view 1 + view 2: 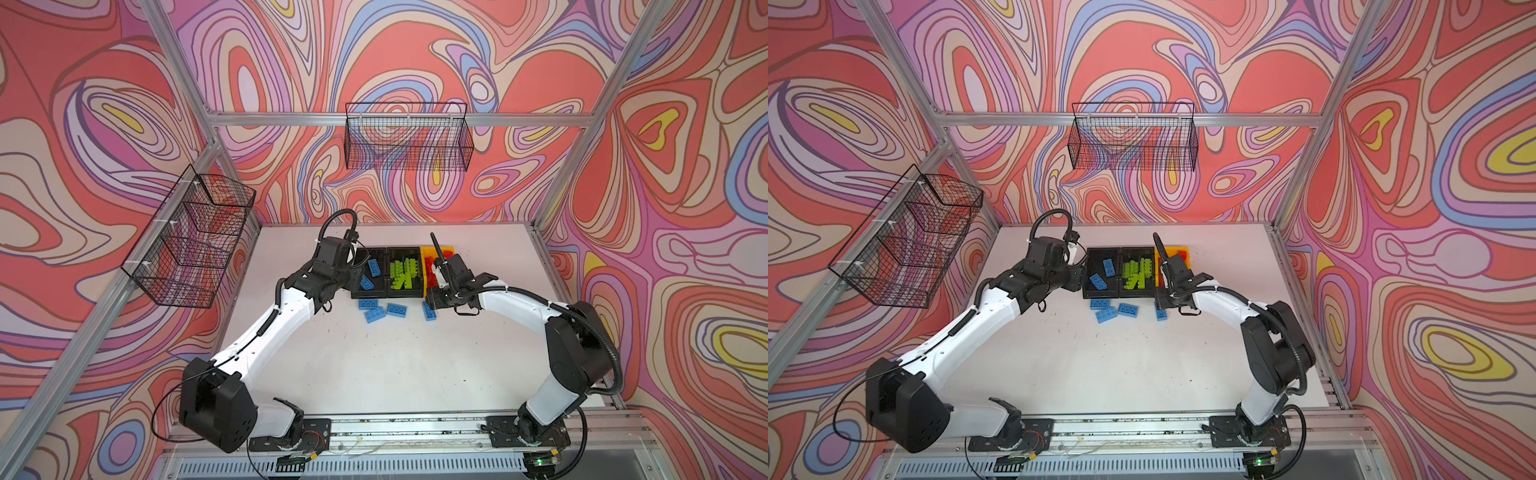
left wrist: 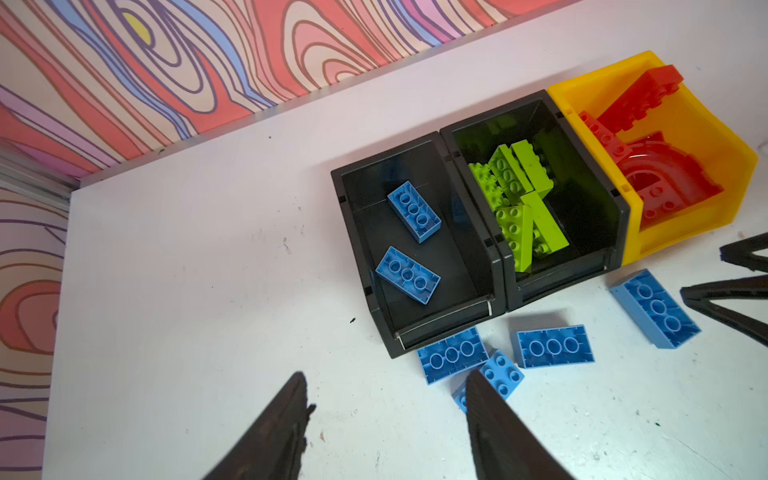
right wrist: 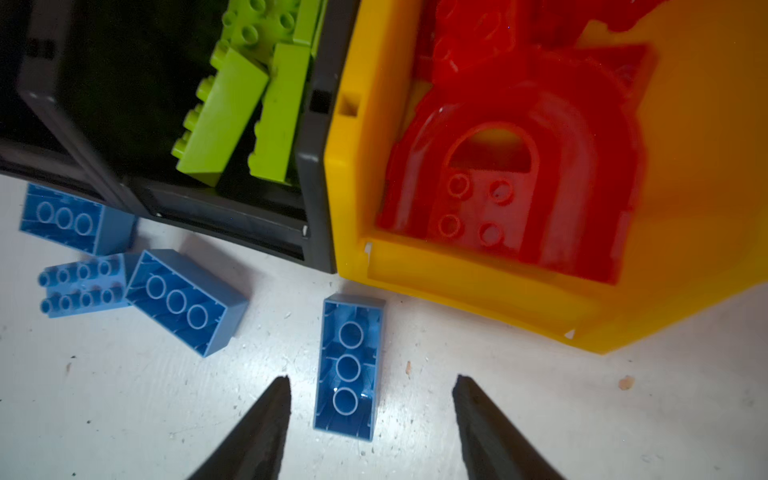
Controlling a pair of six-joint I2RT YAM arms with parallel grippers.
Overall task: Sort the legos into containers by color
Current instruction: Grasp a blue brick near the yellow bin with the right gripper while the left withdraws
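Right pincer (image 3: pixel 372 378) stands apart over a blue brick (image 3: pixel 349 368) just beside the yellow bin (image 3: pixel 457 270); left pincer (image 2: pixel 385 373) apart too.

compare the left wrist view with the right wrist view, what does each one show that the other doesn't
Only the left wrist view: two blue bricks inside the left black bin, the wall, and the open left claw. Only the right wrist view: the studs-up blue brick whole, and the lone blue brick seen between the tips of the open right claw. Both: green bricks in the middle black bin, the red arch in the yellow bin, and four loose blue bricks on the table.
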